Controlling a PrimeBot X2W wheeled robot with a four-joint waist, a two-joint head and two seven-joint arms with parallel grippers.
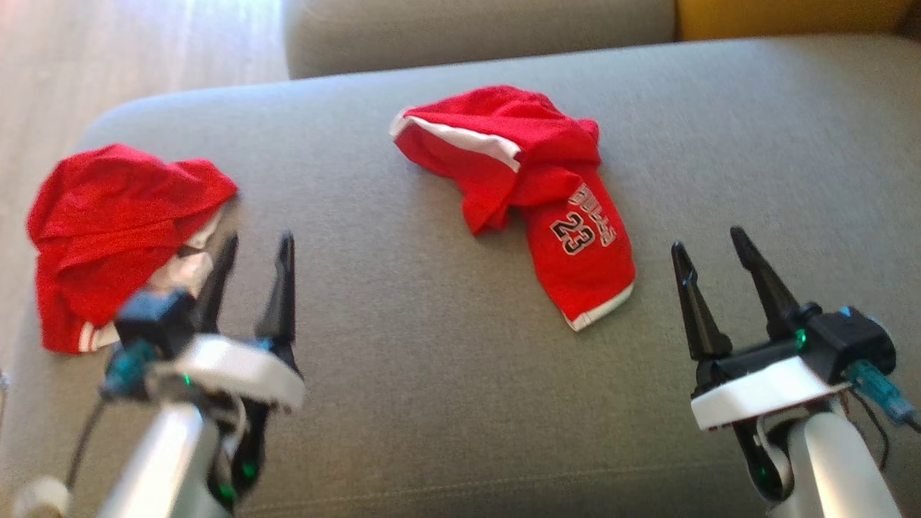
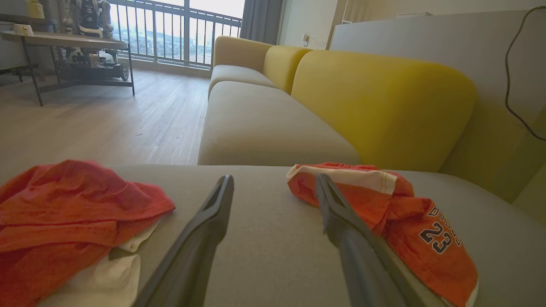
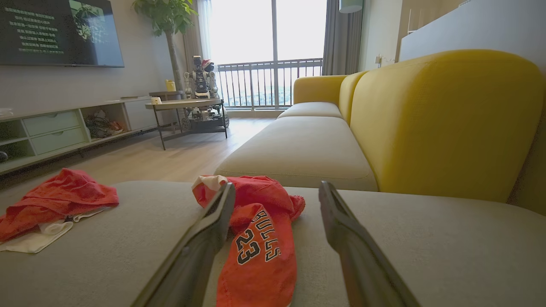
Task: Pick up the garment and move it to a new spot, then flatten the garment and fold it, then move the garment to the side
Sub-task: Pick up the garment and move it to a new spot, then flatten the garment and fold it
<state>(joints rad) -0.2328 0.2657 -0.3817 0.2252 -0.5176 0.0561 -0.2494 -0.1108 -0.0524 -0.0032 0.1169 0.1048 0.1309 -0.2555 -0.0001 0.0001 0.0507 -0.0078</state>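
The left gripper [image 1: 259,241] and the right gripper [image 1: 706,241] are held spread and empty over the grey fabric sofa cushion [image 1: 403,324] — a crumpled red "23" jersey garment [image 1: 532,180] is laid mid-cushion, a second crumpled red-and-white garment [image 1: 108,216] by its left edge.

Daylight pours from the balcony window [image 3: 243,30]; head view looks soft, left pincer [image 1: 259,239] blurred.

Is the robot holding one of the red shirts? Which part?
Nothing is held. The left gripper and right gripper are open and empty; the 23 jersey and the other red garment lie on the grey cushion.
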